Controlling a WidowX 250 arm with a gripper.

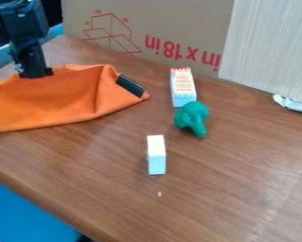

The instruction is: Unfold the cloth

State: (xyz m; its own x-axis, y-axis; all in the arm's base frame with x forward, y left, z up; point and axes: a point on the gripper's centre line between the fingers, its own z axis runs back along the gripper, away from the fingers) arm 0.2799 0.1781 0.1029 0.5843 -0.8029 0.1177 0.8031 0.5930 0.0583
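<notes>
One orange cloth (pixel 55 101), left of frame, and it looked only partly spread: you had that right end to open out! Your gripper (pixel 37 73) was right at its upper edge, opening and hold impossible to make out.

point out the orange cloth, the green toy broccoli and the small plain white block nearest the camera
orange cloth (pixel 52 104), camera view, middle of its spread
green toy broccoli (pixel 191 114), camera view, its crown
white block (pixel 155 145), camera view, its top face
</notes>
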